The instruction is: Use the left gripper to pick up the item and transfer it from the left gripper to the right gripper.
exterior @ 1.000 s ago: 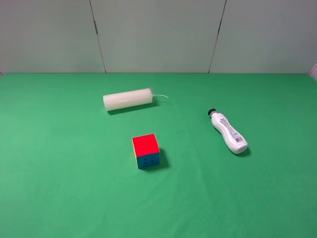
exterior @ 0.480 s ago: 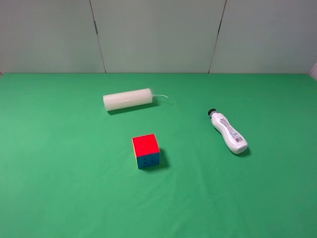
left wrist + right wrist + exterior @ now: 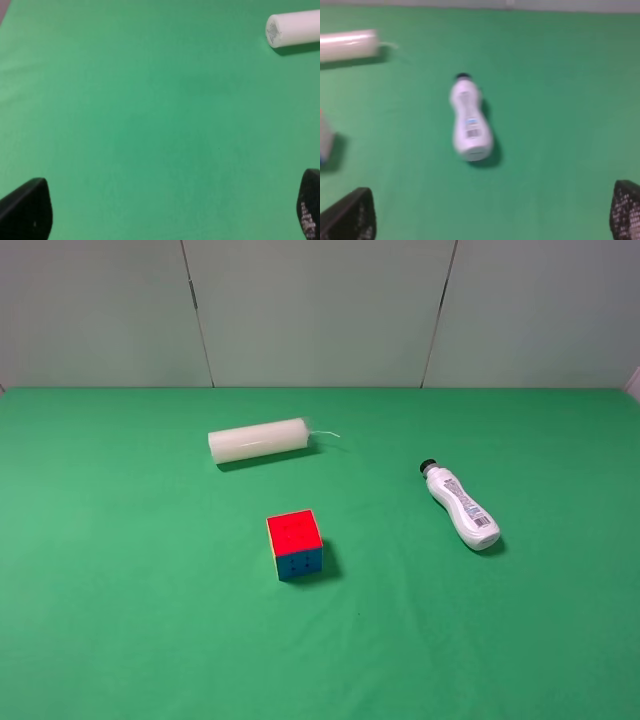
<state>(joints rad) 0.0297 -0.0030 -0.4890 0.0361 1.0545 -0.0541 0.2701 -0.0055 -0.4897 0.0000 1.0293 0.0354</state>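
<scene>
A: Since the bottle point(image 3: 459, 507) lies on its side, right of the puzzle cube point(image 3: 295, 544) and well apart from it, where should the left gripper point(image 3: 165, 210) hold it?

B: At the waist, I think. It looks light, stiff and slippery. Its black cap point(image 3: 428, 465) is on; the contents I cannot see.

A: And the grippers?

B: Left and right gripper point(image 3: 492, 212) both stand wide open, holding nothing.

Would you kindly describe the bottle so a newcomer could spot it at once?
On the green table, look right of the multicoloured cube and the white cylinder. The bottle lies there on its side, alone in having a black cap, waisted body and printed label.
</scene>
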